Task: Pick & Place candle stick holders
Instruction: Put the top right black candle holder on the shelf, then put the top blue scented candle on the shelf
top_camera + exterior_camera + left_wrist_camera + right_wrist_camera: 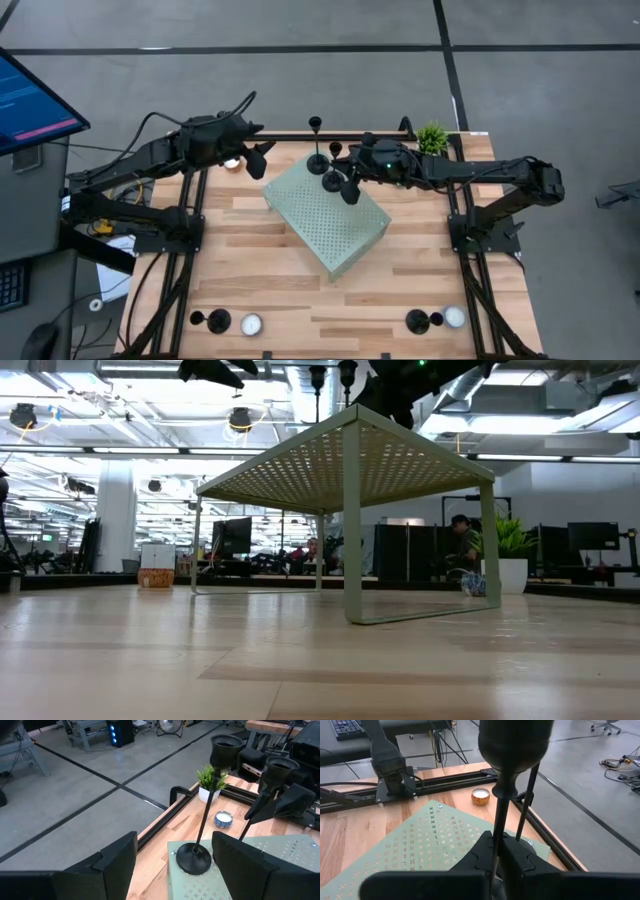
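Leftmost, my left gripper hangs released off the perforated pale-green metal stand's far-left corner. One matte black candle stick holder, thin stem on a round disc base, stands near the stand's far edge. Just right of it, my right gripper is clenched on a second holder's stem, over the perforated top. Bare slatted wood table surrounds the stand.

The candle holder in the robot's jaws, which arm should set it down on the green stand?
Probably the right arm. Its gripper is shut on the stem of a candle holder above the green stand, next to another holder standing there. The left gripper is open and empty.
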Robot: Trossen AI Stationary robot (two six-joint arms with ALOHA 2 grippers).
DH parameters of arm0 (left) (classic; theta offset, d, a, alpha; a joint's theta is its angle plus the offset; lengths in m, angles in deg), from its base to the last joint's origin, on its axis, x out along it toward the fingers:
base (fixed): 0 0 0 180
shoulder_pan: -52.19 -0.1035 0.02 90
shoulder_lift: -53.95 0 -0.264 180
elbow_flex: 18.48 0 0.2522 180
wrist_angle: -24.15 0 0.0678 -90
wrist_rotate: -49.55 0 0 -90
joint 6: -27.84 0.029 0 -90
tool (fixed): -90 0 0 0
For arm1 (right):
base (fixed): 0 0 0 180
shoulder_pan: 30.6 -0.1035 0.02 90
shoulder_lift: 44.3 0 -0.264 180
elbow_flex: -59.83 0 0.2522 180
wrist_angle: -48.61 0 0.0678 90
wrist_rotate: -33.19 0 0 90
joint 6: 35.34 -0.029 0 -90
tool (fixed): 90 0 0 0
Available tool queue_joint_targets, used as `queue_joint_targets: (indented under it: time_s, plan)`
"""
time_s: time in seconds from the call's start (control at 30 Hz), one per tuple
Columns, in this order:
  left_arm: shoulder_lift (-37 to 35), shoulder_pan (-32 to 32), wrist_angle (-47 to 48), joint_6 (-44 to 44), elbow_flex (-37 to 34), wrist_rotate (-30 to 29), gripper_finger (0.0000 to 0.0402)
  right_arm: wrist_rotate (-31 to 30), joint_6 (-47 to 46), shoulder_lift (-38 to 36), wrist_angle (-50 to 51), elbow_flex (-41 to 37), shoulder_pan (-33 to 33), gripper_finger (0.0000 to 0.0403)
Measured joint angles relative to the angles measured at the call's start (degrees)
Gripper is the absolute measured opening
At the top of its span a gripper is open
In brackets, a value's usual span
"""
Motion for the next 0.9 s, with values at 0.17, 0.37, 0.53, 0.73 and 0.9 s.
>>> queue_joint_targets:
  time_s: [0.17, 0.37, 0.53, 0.73, 0.9]
  plan:
    - [0.00, 0.01, -0.11, -0.01, 0.00, 0.00, 0.0258, 0.08, -0.26, 0.19, 1.24, -0.15, 0.13, 0.0051]
    - [-0.02, 0.01, -0.13, 0.01, 0.00, 0.00, 0.0258, 0.14, -0.42, 0.16, 0.63, -0.20, 0.13, 0.0140]
    - [-0.01, 0.01, -0.13, 1.42, 0.00, -0.01, 0.0258, 0.07, -0.40, -0.64, 1.56, -0.20, 0.13, 0.0214]
    - [-0.02, -0.01, -0.14, 1.48, 0.00, -0.02, 0.0258, -1.52, -0.40, -7.22, 15.14, 3.58, 0.42, 0.0267]
    - [-0.01, -0.01, -0.15, 1.48, 0.00, -0.02, 0.0258, -8.90, -2.92, -13.17, 33.81, 5.18, 0.49, 0.0276]
